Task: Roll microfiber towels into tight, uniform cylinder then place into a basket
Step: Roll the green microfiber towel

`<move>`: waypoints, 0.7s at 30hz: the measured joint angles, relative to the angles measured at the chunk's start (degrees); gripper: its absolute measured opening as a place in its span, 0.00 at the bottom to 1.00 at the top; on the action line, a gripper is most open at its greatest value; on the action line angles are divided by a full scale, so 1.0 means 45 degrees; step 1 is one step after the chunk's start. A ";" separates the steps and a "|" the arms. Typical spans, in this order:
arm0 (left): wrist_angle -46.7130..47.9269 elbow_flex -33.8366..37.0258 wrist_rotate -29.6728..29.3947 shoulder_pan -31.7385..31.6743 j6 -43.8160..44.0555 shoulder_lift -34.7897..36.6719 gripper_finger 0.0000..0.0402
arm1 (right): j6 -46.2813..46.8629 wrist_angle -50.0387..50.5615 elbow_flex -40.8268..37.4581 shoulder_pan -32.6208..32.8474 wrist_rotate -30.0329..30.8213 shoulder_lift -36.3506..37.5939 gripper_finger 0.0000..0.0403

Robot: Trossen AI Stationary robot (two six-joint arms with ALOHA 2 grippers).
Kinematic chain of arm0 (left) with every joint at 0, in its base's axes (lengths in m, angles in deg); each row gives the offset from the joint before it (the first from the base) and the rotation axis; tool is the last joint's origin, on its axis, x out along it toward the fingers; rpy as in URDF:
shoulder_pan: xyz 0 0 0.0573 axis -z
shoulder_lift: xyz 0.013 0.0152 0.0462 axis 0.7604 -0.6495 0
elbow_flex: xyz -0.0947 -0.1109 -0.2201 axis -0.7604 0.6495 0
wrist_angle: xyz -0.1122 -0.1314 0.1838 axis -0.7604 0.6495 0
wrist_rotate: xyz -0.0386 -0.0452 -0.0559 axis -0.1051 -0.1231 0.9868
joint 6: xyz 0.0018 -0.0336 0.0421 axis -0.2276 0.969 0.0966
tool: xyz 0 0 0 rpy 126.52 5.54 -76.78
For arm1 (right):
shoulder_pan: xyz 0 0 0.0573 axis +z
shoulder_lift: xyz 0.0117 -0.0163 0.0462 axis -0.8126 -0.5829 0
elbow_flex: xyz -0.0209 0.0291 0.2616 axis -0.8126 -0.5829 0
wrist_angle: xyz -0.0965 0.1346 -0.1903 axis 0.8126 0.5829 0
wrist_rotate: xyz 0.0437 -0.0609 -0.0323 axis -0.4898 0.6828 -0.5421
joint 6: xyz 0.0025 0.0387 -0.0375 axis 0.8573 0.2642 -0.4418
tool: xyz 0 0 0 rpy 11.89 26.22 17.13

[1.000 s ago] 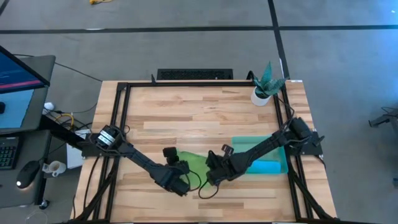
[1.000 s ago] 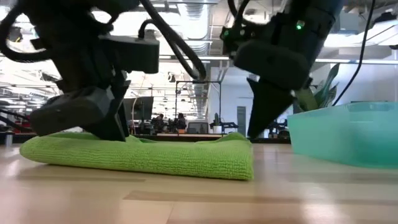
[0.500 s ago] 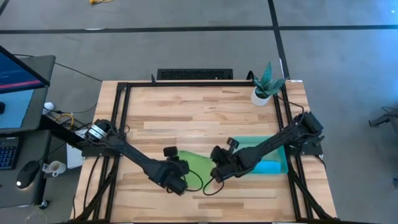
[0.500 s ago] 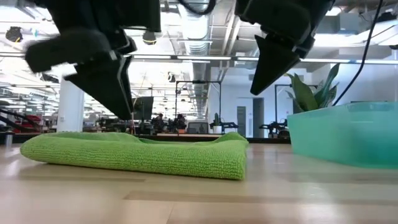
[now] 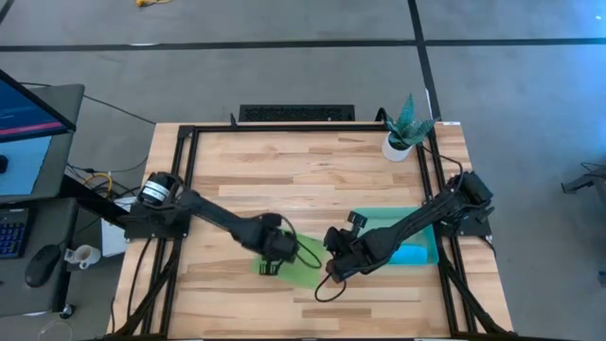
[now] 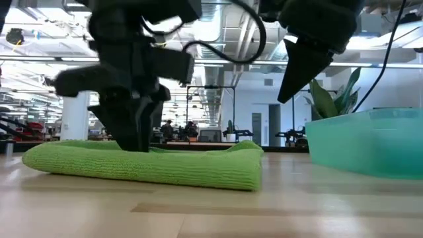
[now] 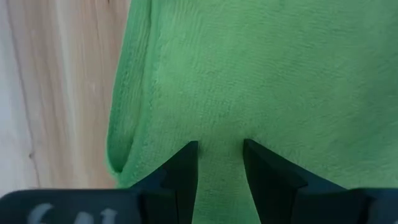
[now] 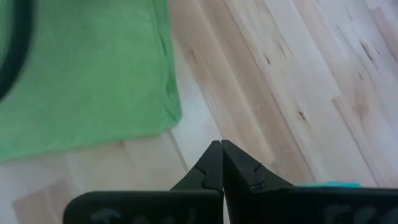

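We see the green towel (image 5: pixel 294 265) lying folded on the tabletop (image 5: pixel 312 180), its long axis crosswise. Our left claw (image 7: pixel 219 155) sits on it, fingers apart astride the cloth. Our right claw (image 8: pixel 222 163), pinched together, hovers just beside its corner, empty.

A light wooden table (image 5: pixel 284 170) fills the middle, a potted plant (image 5: pixel 404 128) stands at its two-o'clock corner, and off at nine o'clock sit a lit monitor (image 5: pixel 24 118), a mouse (image 5: pixel 38 265) and a small cup (image 5: pixel 83 256).
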 joint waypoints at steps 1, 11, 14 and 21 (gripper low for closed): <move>-0.0037 0.0093 0.0054 -0.0227 -0.0411 -0.0001 0.30 | 0.0000 0.0143 -0.0005 -0.0018 0.0009 0.0000 0.05; 0.0210 0.0569 -0.0571 -0.3161 -0.6883 0.0058 0.30 | 0.0031 0.0641 -0.0005 -0.0614 0.0896 0.0000 0.06; -0.0045 0.0598 -0.2032 -0.4034 -0.8749 0.0002 0.30 | 0.0034 0.0994 -0.0002 -0.0969 0.1518 0.0000 0.05; -0.0226 0.0244 -0.1220 -0.5705 -0.9469 0.0507 0.30 | 0.0048 0.1722 -0.0002 -0.2085 0.1864 0.0000 0.04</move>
